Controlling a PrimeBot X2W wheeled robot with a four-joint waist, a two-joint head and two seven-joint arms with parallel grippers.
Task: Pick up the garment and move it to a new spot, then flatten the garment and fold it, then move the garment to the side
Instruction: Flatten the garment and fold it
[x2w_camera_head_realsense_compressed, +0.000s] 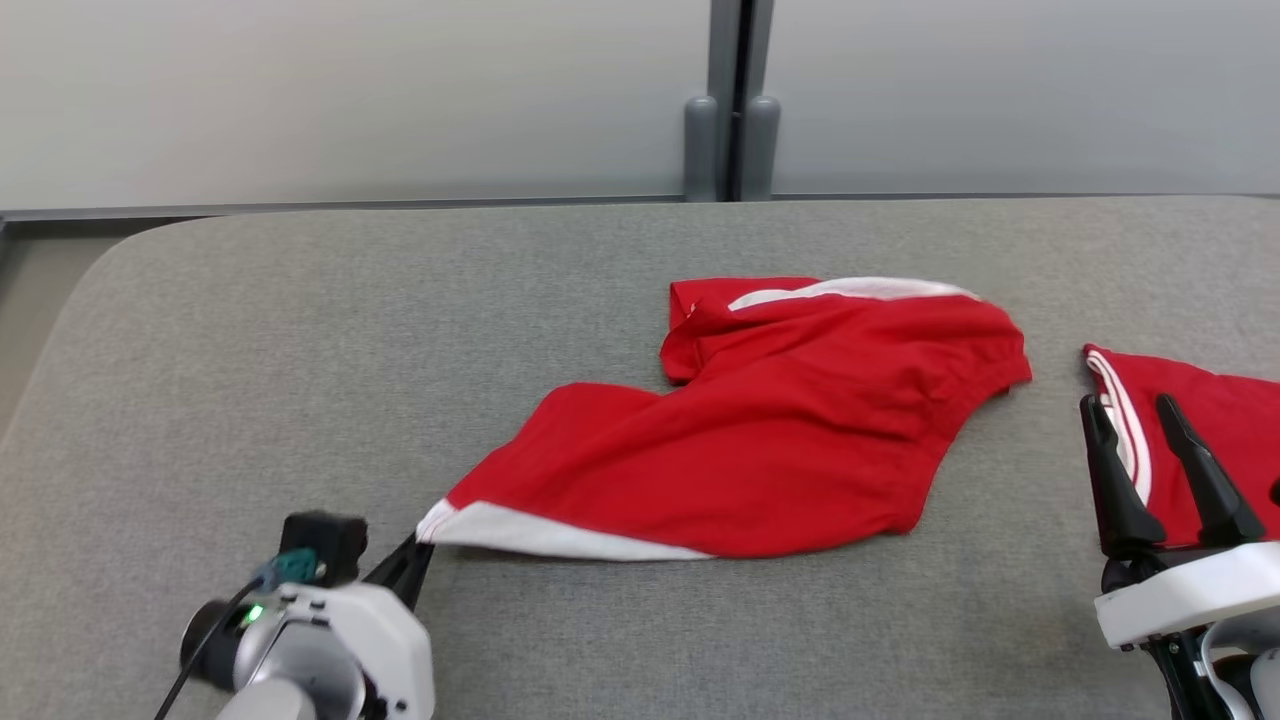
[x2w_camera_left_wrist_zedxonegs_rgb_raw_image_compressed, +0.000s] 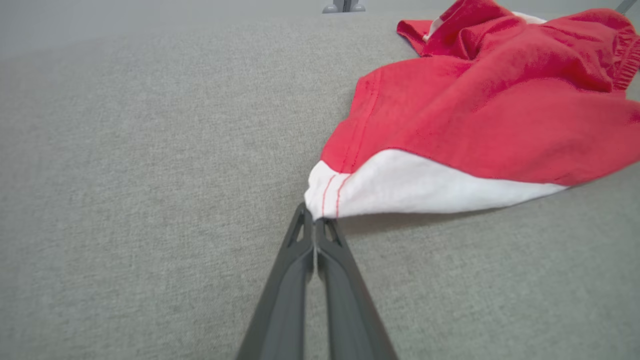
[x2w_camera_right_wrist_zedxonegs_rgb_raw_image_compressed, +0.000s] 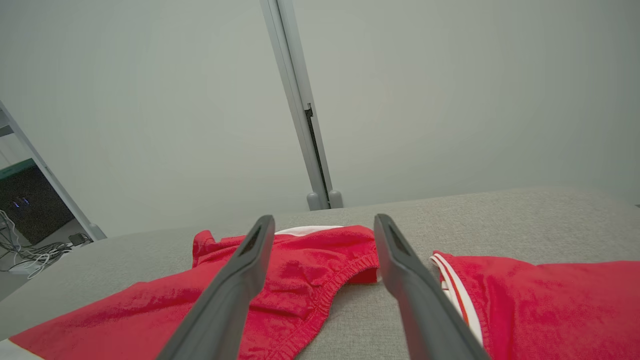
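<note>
Left hand (x2w_camera_head_realsense_compressed: 422, 547) on diagonal garment's (x2w_camera_head_realsense_compressed: 780, 430) near-left corner

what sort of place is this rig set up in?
Probably a lab or test room: grey padded table against plain wall panels, two red garments on it, loose cables on the floor beyond.

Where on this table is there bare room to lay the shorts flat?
Left half, between the shorts and the left edge of the table; also the strip behind them. Crowded at right: a second garment by the right gripper.
</note>
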